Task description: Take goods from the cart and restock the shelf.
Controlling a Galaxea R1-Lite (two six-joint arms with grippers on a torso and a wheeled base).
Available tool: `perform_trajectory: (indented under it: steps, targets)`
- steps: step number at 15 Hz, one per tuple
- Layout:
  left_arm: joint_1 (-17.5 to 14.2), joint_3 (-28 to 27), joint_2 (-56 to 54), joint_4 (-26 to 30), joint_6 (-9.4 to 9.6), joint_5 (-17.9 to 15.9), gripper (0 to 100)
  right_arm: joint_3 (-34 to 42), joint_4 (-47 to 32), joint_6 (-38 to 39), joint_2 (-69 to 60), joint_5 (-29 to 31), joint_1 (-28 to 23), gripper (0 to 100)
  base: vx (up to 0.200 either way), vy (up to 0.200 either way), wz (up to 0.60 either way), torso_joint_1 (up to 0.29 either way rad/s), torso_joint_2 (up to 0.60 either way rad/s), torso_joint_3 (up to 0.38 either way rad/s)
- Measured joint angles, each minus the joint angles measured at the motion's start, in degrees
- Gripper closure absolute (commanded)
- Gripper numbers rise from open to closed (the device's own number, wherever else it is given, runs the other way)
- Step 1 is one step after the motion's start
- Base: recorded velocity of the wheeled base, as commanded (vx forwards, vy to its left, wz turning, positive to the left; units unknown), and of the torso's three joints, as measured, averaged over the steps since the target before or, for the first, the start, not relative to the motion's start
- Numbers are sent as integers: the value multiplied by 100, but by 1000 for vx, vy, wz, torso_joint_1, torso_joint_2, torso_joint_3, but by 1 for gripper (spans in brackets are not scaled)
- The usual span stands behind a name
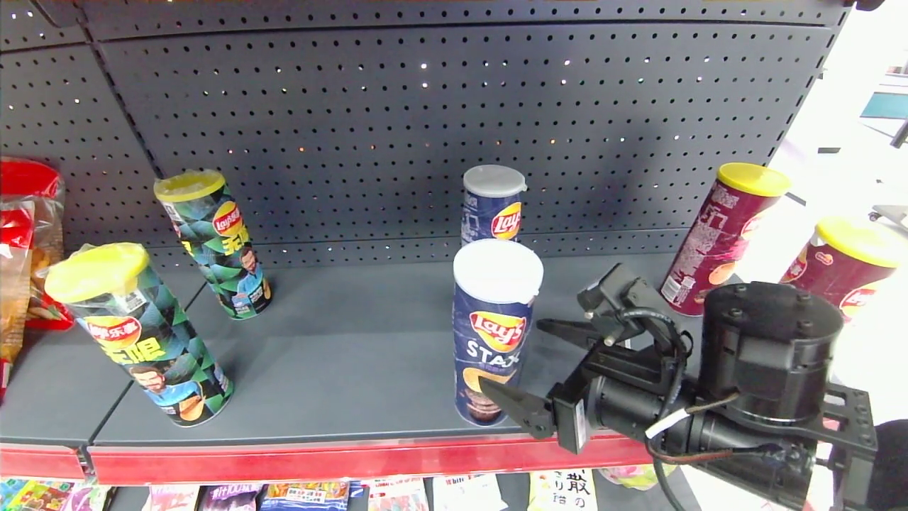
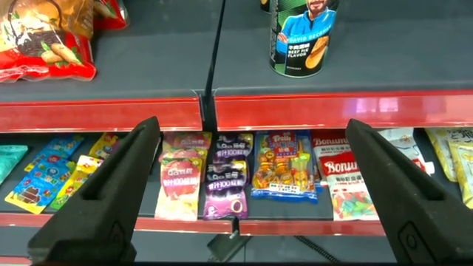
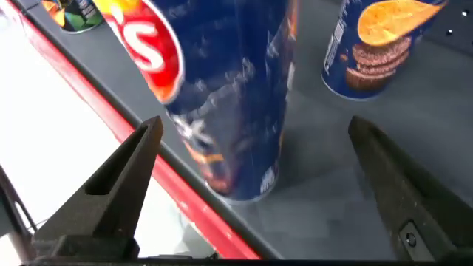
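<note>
One rear can (image 1: 492,204), base hidden by front can (image 1: 495,333) | right pincer (image 1: 513,355) spread

Left pincer (image 2: 253,124) spread wide; green can (image 2: 301,37) upright on shelf (image 2: 148,74); candy packets (image 2: 284,166) below.

Strong daylight pouring in from the right, bleaching the space past the maroon cans (image 1: 716,238), pinpricks glowing through the pegboard (image 1: 397,113), soft shadows lying across the shelf deck (image 1: 340,348), the green can (image 1: 142,333) leaning outward at the edge — wide-lens bending.
</note>
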State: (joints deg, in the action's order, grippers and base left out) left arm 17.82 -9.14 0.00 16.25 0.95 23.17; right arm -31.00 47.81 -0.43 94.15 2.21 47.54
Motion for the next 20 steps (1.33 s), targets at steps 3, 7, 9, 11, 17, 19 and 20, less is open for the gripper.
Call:
perform_trajectory:
  steps: [3, 7, 9, 11, 17, 19, 20]
  targets:
    - [20, 0, 5, 2, 2, -334, 0, 466, 2, 18, -421, -27, 38, 0, 0, 0, 0, 0, 0, 0]
    - [39, -48, 184, 13, 27, -1258, 0, 1623, -27, 7, -1615, -54, 132, 0, 0, 0, 0, 0, 0, 0]
    - [41, -216, 391, -2, 27, -1445, 0, 2161, -66, -17, -2395, -66, 154, 0, 0, 0, 0, 0, 0, 0]
    - [43, -560, 770, -7, 20, -1715, 0, 2481, -328, -59, -3181, -16, 63, 0, 0, 0, 0, 0, 0, 0]
    - [43, -1801, 2839, -33, 386, -3226, 0, 1760, -5287, -110, -6446, 99, -1621, 0, 0, 0, 0, 0, 0, 0]
    - [45, -2010, 3530, -137, 495, -3507, 0, 750, -7444, -52, -7327, 204, -2481, 0, 0, 0, 0, 0, 0, 0]
    - [52, -2065, 3897, -249, 575, -3604, 0, 325, -7973, 24, -7648, 269, -3024, 0, 0, 0, 0, 0, 0, 0]
